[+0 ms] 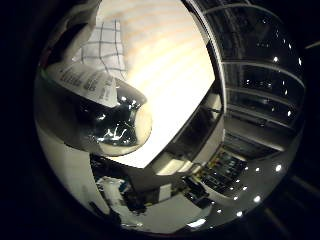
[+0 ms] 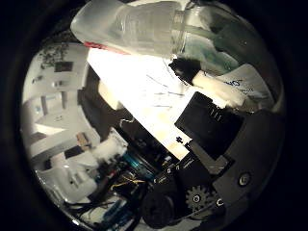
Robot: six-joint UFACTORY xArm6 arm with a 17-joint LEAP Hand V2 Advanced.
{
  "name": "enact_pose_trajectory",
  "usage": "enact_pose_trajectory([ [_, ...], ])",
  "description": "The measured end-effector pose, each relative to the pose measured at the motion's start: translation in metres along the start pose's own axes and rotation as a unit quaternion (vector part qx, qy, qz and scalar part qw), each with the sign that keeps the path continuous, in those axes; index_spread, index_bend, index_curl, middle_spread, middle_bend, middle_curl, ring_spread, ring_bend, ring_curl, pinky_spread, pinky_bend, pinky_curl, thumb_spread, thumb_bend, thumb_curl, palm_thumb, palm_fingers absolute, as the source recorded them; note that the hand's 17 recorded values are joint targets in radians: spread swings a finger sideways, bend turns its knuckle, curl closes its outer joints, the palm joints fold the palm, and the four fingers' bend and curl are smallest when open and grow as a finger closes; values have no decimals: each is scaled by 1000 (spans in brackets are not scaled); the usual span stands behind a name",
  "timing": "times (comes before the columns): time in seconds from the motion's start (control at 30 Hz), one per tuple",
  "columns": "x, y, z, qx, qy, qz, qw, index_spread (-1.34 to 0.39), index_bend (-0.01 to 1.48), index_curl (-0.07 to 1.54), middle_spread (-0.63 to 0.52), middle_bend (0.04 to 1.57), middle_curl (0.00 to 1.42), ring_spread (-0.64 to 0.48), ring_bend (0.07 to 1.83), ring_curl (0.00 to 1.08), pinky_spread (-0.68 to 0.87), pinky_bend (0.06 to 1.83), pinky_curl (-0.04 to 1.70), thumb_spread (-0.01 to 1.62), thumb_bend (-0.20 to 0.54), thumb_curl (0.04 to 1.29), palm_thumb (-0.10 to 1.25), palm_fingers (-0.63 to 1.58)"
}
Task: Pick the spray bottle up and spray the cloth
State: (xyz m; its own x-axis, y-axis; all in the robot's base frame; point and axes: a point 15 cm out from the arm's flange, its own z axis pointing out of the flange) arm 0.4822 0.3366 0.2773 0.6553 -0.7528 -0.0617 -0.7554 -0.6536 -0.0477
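The spray bottle (image 1: 105, 105) is clear, with a printed label, and fills much of the little finger side palm view, close against the palm. Its rounded end stands out over the table. In the thumb side palm view the bottle's translucent body (image 2: 135, 34) lies across the palm, and my right hand (image 2: 207, 125) has black and white fingers (image 2: 183, 69) curled against it. A white cloth (image 1: 100, 45) with a dark check pattern lies flat on the pale table (image 1: 175, 70), just past the bottle.
The pale wooden table ends at an edge (image 1: 185, 150), with a dark room and ceiling lights (image 1: 250, 80) beyond. White shelving with small items (image 2: 58, 106) stands off to one side. Clutter lies on the floor (image 1: 215, 175) below the table.
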Motion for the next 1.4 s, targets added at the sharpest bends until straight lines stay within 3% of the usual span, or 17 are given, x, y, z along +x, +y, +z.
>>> enact_pose_trajectory([
  [0.17, -46, -18, -33, 60, -105, -8, 993, -213, 1101, 804, -69, 1380, 590, -156, 1499, 591, -199, 988, 1435, 863, -15, 772, 1076, 1186],
  [0.37, -87, -29, -56, 104, -196, -54, 974, -212, 1103, 804, -69, 1381, 590, -158, 1497, 593, -202, 986, 1443, 857, -15, 778, 1086, 1184],
  [0.53, -118, -38, -57, 134, -272, -84, 949, -212, 1102, 804, -69, 1382, 590, -158, 1496, 595, -204, 984, 1447, 852, -15, 782, 1092, 1184],
  [0.83, -164, -44, -5, 191, -404, -101, 889, -215, 1095, 809, -69, 1377, 586, -157, 1497, 594, -207, 982, 1450, 851, -16, 788, 1072, 1185],
  [1.03, -183, -52, 38, 220, -472, -81, 850, -216, 1092, 812, -69, 1378, 585, -151, 1489, 592, -209, 981, 1451, 845, -16, 795, 1066, 1186],
  [1.4, -202, -46, 133, 215, -489, -67, 843, -215, 1092, 814, -68, 1376, 583, -146, 1486, 592, -199, 983, 1434, 847, -15, 802, 1069, 1189],
])
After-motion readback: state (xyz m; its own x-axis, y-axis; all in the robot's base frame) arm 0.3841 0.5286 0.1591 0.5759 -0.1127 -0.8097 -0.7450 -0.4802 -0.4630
